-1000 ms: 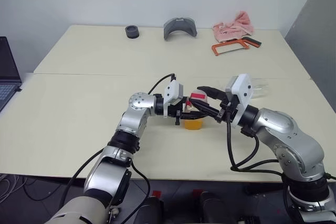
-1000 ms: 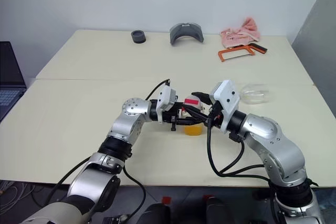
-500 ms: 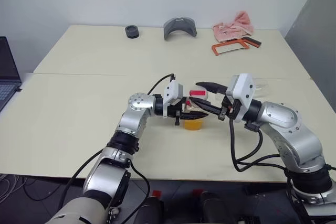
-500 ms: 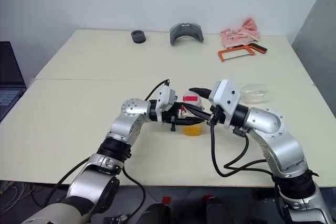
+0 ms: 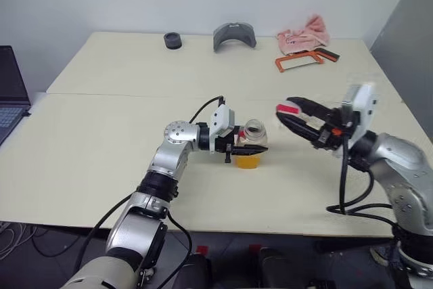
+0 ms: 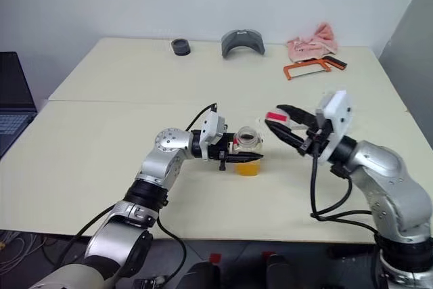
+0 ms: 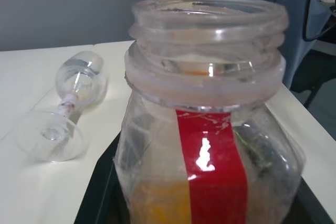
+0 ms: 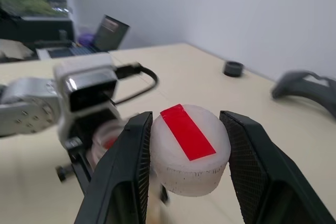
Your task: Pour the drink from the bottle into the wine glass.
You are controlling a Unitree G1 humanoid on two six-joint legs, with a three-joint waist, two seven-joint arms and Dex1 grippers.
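My left pincer (image 5: pixel 252 147) fingers are mostly hidden behind the bottle (image 7: pixel 207 129); I see them as dark shapes sticking out on both sides of it. Bottle's base is cut off by the left wrist view's lower edge. Laptop (image 5: pixel 10 99) is cropped at the left edge. Grey curved thing (image 5: pixel 234 36) at the tabletop's (image 5: pixel 101 140) far side: too small to ID.

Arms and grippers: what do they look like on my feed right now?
Both arms are silver-grey metal segments with black joint rings and loose black cables. Each wrist carries a white boxy camera housing. The left gripper and right gripper each have two black fingers; the right's fingers have finely textured inner pads.
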